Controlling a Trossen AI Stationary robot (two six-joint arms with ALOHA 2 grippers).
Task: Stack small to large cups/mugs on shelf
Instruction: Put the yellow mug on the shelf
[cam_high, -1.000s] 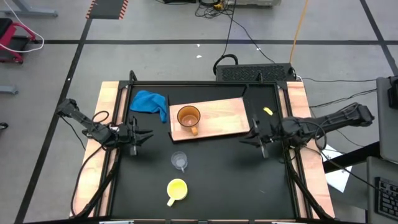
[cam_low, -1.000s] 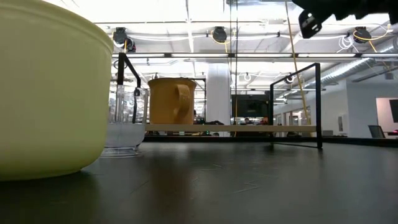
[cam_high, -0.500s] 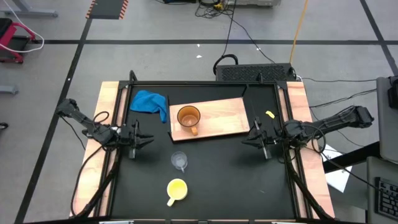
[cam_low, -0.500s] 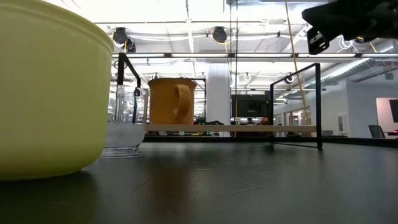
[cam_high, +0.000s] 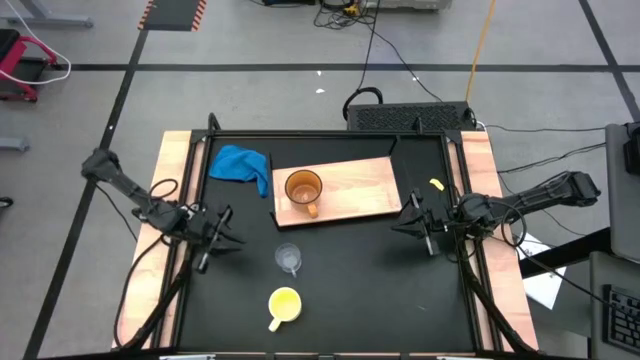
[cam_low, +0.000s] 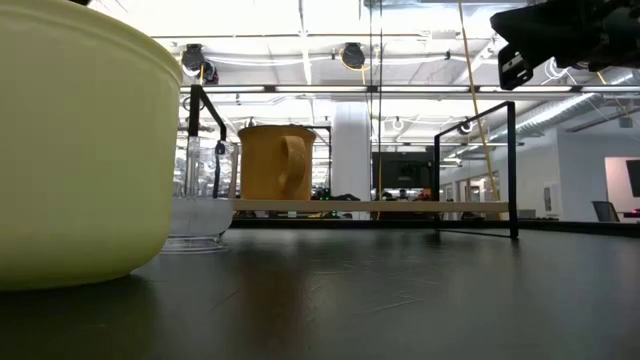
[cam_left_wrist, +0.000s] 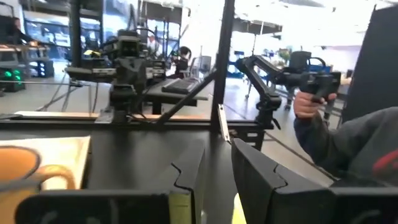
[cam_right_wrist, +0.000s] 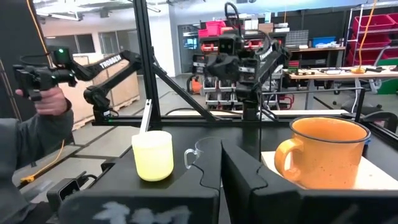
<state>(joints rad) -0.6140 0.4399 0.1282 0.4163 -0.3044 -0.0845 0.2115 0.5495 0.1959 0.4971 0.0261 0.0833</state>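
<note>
The orange-brown mug (cam_high: 303, 188) stands upright on the left part of the light-wood board (cam_high: 350, 190), its handle toward the near edge. The clear glass cup (cam_high: 288, 258) stands on the black table in front of the board. The yellow mug (cam_high: 284, 303) stands nearer the near edge, handle toward the near left. My left gripper (cam_high: 228, 232) is open and empty, left of the glass cup. My right gripper (cam_high: 402, 214) is closed and empty above the table, beside the board's right end. All three cups show in the right wrist view: yellow mug (cam_right_wrist: 152, 155), glass cup (cam_right_wrist: 202, 152), orange-brown mug (cam_right_wrist: 326, 149).
A crumpled blue cloth (cam_high: 242, 165) lies at the far left, by the board's left end. A black frame (cam_high: 330, 135) borders the table. A small yellow scrap (cam_high: 431, 182) lies at the right. A person holding a controller (cam_right_wrist: 37, 93) stands at the table's near side.
My left gripper has moved toward the near edge and turned a little toward the glass cup. My right gripper has come down slightly. The cups and the board have stayed where they were.
</note>
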